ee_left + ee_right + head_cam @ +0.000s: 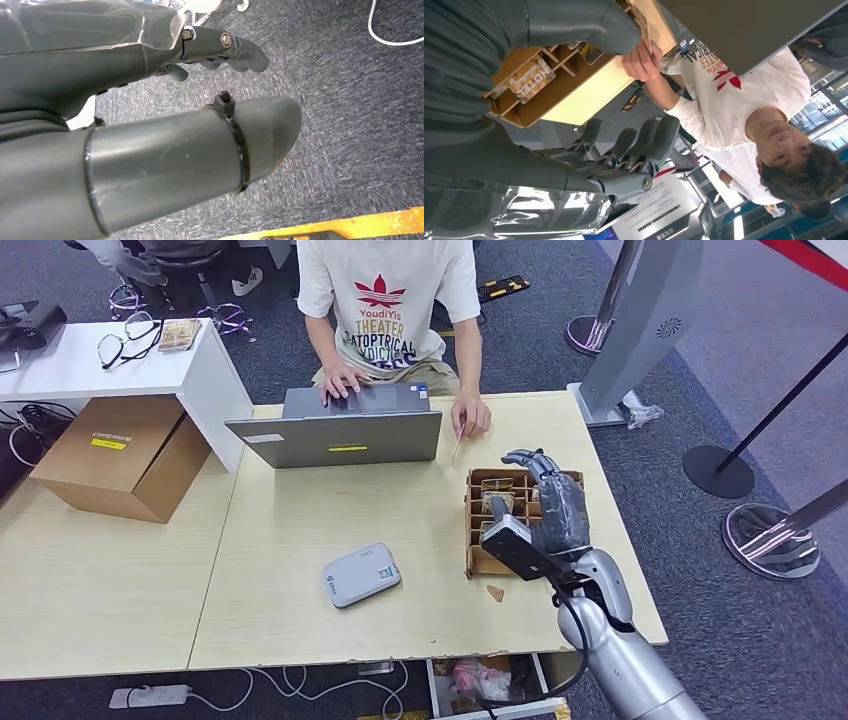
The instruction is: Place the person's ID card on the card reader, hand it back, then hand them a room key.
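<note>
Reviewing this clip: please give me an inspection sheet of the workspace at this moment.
Surface: light wooden table, two sections pushed together.
Job's things: white card reader flat near the table's front; ID card on edge in the person's hand; wooden compartment box with room key cards inside.
Clutter: open laptop; cardboard box; small scrap beside the wooden box.
Hands: right hand open above the wooden box; left hand hanging over carpet, holding nothing.
Cables: power strip and white cords below the table's front edge.
Surroundings: white side desk with glasses; stanchion bases on carpet.
</note>
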{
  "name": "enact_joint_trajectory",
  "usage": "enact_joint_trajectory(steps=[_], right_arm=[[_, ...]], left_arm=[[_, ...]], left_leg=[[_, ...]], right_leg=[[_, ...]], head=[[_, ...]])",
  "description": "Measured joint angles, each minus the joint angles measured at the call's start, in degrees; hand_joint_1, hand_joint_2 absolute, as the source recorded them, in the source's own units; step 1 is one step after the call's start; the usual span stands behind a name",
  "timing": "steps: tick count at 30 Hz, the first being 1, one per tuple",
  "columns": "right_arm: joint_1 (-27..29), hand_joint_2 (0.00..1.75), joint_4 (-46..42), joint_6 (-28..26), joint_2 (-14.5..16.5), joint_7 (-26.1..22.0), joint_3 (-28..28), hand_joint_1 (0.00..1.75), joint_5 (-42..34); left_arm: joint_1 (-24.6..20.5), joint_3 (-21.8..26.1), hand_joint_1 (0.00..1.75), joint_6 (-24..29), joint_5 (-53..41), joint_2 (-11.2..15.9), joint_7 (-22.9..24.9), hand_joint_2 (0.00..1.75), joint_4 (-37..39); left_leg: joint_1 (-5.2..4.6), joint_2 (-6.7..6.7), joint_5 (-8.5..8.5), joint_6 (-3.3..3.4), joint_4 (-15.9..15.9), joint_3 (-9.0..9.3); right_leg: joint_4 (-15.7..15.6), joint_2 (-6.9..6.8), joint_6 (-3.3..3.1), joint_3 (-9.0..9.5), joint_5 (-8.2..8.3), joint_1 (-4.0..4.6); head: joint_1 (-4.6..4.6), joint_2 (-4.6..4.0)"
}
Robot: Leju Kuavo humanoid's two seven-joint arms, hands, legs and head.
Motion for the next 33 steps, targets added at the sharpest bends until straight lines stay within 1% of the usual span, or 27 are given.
enact_joint_trajectory(steps=[1,4,9,12,17,18,21,29,30,33], right_arm=[[0.0,1.75,0.0,-0.1,0.0,0.2,0.2,0.53,0.7],[0.0,1.75,0.1,-0.8,-0.3,1.0,0.9,0.52,3.6],[0.2,1.75,0.1,-1.6,-0.9,2.6,2.1,0.66,8.0],[0.5,1.75,0.0,-1.5,-1.4,3.6,3.0,0.72,10.6],[0.7,1.75,-0.1,-0.1,-2.0,5.2,4.4,0.59,14.2],[0.7,1.75,-0.1,0.2,-2.1,5.5,4.7,0.59,14.7],[0.7,1.75,-0.2,1.0,-2.4,6.0,5.4,0.61,15.5],[0.7,1.75,-0.6,2.1,-2.7,6.5,6.3,0.56,16.1],[0.7,1.75,-0.6,2.2,-2.8,6.6,6.4,0.57,16.1],[0.7,1.75,-0.6,2.9,-2.8,6.7,6.7,0.69,16.3]], left_arm=[[0.0,0.0,0.00,0.0,0.0,0.0,0.0,0.00,0.0],[0.0,0.0,0.00,0.0,-0.3,0.0,-0.1,0.00,0.0],[0.0,0.0,0.00,-0.1,-0.6,0.0,-0.1,0.00,0.0],[0.0,0.0,0.00,-0.2,-0.8,0.0,0.0,0.00,0.0],[0.0,0.0,0.00,-0.2,-0.8,0.0,0.2,0.00,0.0],[0.0,0.0,0.00,-0.2,-0.8,0.0,0.2,0.00,0.0],[0.0,0.0,0.00,-0.2,-0.8,0.0,0.2,0.00,0.0],[0.0,0.0,0.00,-0.3,-0.8,0.0,0.2,0.00,0.0],[0.0,0.0,0.00,-0.3,-0.8,0.0,0.2,0.00,0.0],[0.0,0.0,0.00,-0.3,-0.9,0.0,0.2,0.00,0.0]], left_leg=[[0.00,0.00,0.00,0.00,0.0,0.00],[0.00,0.00,0.00,0.00,0.0,0.00],[0.00,0.00,0.00,0.00,0.0,0.00],[0.00,0.00,0.00,0.00,0.0,0.00],[0.00,0.00,0.00,0.00,0.0,0.00],[0.00,0.00,0.00,0.00,0.0,0.00],[0.00,0.00,0.00,0.00,0.0,0.00],[0.00,0.00,0.00,0.00,0.0,0.00],[0.00,0.00,0.00,0.00,0.0,0.00],[0.00,0.00,0.00,0.00,0.0,0.00]], right_leg=[[0.0,0.00,0.00,0.00,0.00,0.00],[0.0,0.00,0.00,0.00,0.00,0.00],[0.0,0.00,0.00,0.00,0.00,0.00],[0.0,0.00,0.00,0.00,0.00,0.00],[0.0,0.00,0.00,0.00,0.00,0.00],[0.0,0.00,0.00,0.00,0.00,0.00],[0.0,0.00,0.00,0.00,0.00,0.00],[0.0,0.00,0.00,0.00,0.00,0.00],[0.0,0.00,0.00,0.00,0.00,0.00],[0.0,0.00,0.00,0.00,0.00,0.00]], head=[[0.00,0.00],[0.01,0.00],[0.01,0.00],[0.01,0.00],[0.01,0.00],[0.01,0.00],[0.01,0.00],[0.01,0.00],[0.01,0.00],[0.01,0.00]])
